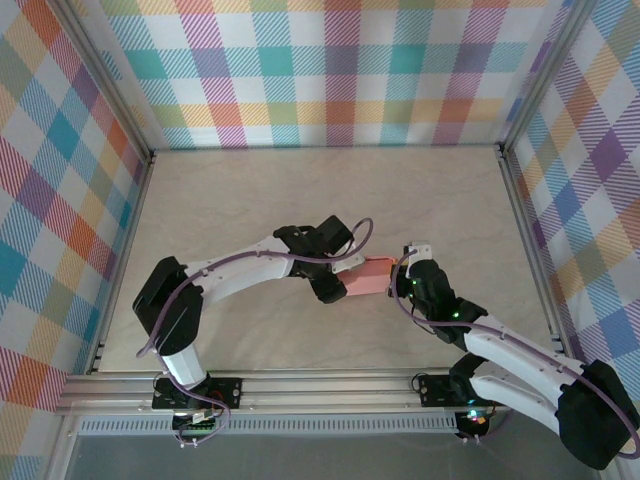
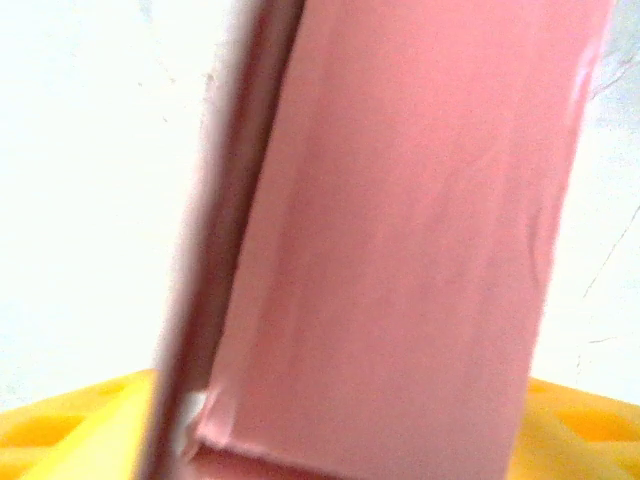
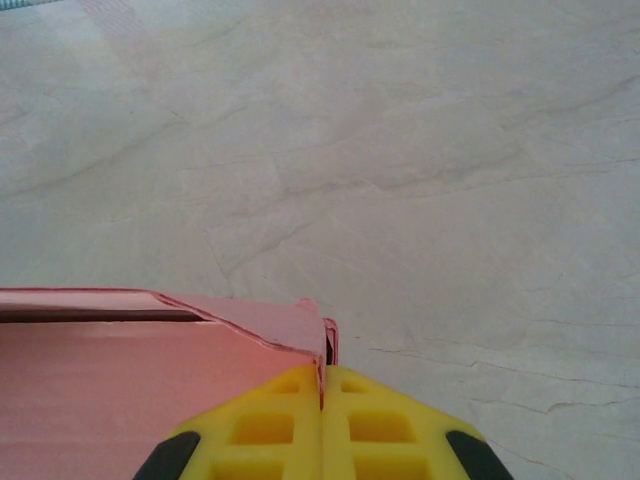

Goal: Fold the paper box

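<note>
Pink paper box (image 1: 371, 277) is held up above mid-table (image 1: 250, 200), apparently at end-closing: left gripper (image 1: 340, 283) fingers stand wide either side of it, hold indeterminate, right gripper (image 3: 322, 384) is clamped on its end flap, which next needs square tucking.
</note>
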